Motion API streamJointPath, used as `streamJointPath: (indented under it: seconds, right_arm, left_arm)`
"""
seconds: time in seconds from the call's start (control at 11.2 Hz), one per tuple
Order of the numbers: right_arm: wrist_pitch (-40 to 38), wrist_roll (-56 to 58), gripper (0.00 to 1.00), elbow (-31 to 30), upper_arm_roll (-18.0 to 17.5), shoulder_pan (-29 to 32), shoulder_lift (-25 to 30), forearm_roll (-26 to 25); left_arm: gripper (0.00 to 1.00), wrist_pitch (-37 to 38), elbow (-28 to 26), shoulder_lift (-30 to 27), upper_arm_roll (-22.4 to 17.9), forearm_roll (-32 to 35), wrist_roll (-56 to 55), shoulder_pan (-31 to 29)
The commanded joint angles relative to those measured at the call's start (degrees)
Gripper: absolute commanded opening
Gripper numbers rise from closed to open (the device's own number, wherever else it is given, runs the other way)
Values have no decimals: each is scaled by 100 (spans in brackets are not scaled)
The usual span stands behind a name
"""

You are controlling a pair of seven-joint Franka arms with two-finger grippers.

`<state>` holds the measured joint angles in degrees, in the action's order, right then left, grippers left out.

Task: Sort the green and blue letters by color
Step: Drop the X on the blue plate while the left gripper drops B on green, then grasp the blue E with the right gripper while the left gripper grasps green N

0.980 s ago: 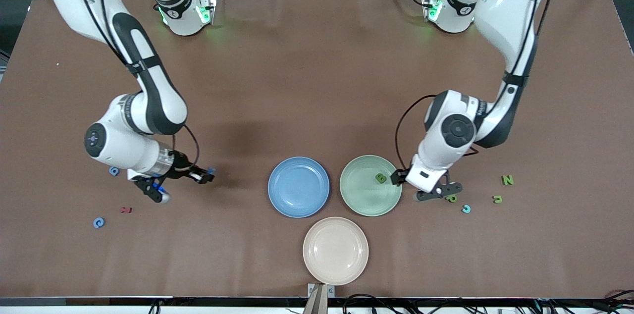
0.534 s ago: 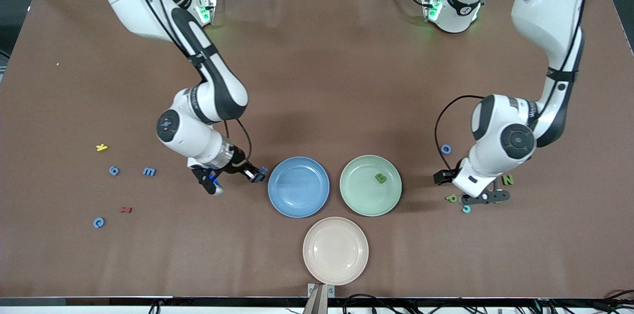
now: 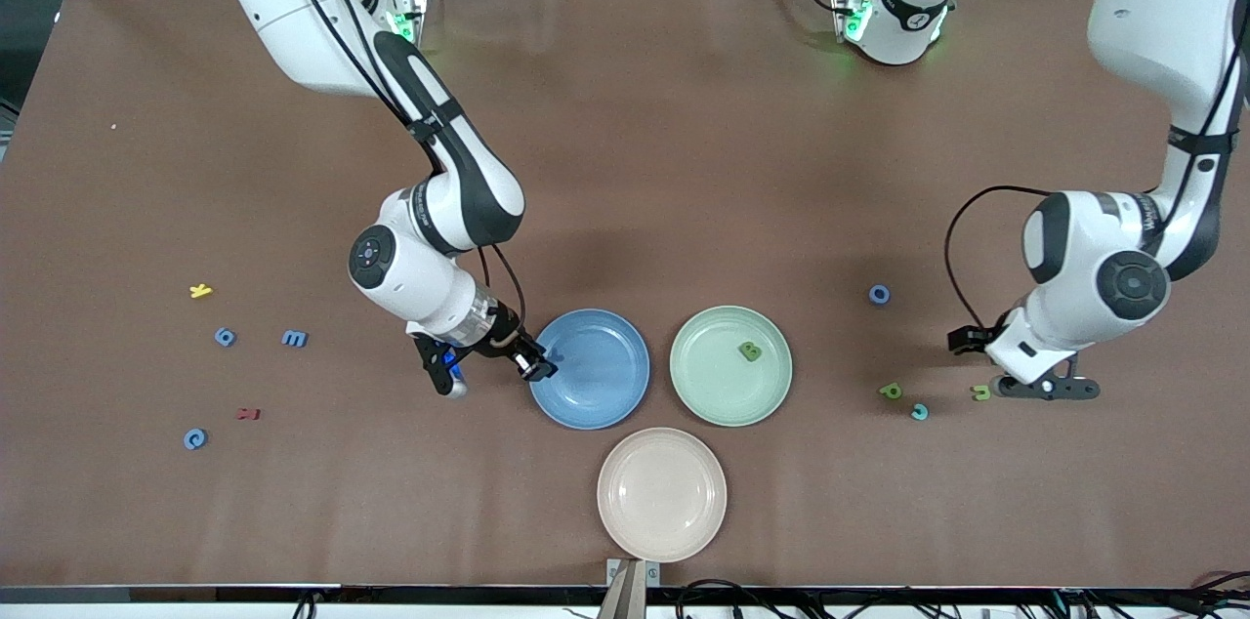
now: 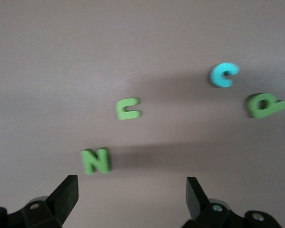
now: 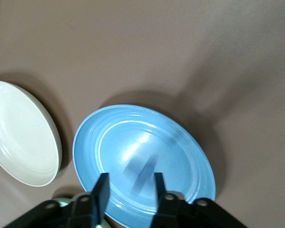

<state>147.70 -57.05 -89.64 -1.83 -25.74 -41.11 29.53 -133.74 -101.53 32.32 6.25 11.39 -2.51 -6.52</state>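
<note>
- Right gripper (image 5: pixel 129 183): over the rim of the round blue plastic plate (image 3: pixel 615 394), fingers partly apart, a blurred blue foam letter (image 5: pixel 141 173) between them; contact cannot be told.
- Left gripper (image 4: pixel 131 185): wide open, empty, hovering over the flat green foam letter N (image 4: pixel 96 160), near the other green letters (image 4: pixel 128 108).
- On the round pale green plate (image 3: pixel 718 404): a green letter B (image 3: pixel 750 351).
- Toward the right arm's end: three loose blue letters (image 3: pixel 294 339) on the brown table (image 3: pixel 625 160).

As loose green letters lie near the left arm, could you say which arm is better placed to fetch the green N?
Left: its open pincer hovers close above the green N, while the right pincer is away over the blue plate.
</note>
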Motion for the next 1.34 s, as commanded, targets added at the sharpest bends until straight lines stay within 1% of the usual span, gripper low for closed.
streamJointPath:
  seconds: [0.0, 0.18, 0.36, 0.45, 0.53, 0.62, 0.71, 0.8, 0.98, 1.16, 1.25]
  right_arm:
    - [224, -104, 100, 148, 34, -151, -204, 96]
    - [207, -52, 100, 61, 86, -134, -161, 9]
    - [6, 10, 100, -36, 253, -90, -21, -44]
    - [-161, 19, 100, -10, 323, -81, 15, -201]
    - [-423, 54, 100, -18, 454, -81, 94, -594]
    - [-852, 246, 100, -27, 551, -46, 164, -998]
    - [-1266, 587, 100, -45, 700, -28, 252, -1202]
    - [-1505, 1069, 100, -167, 884, -19, 349, -1274]
    - [-1481, 2542, 100, -841, 1367, 16, 699, -1275]
    - [-1498, 4185, 100, -1265, 1964, 112, 824, -1275]
    - [-1498, 4977, 100, -1362, 2272, 147, 798, -1275]
  left_arm:
    - [100, -38, -175, -77, 341, 145, 418, -560]
    - [100, -64, -192, -33, 517, 92, 427, -727]
    - [100, -458, -271, 151, 736, 74, 776, -1122]
    - [100, -547, -236, 239, 737, 83, 918, -1185]
    - [100, -696, -236, 327, 737, 83, 1006, -1203]
    - [100, -802, -236, 415, 737, 92, 1085, -1290]
    - [100, -863, -236, 450, 737, 92, 1173, -1308]
    - [100, -882, -227, 485, 737, 92, 1209, -1343]
    - [100, -1004, -210, 582, 737, 101, 1218, -1344]
    - [100, -1197, -210, 679, 737, 127, 1261, -1344]
    - [92, -1207, -210, 688, 737, 127, 1262, -1344]
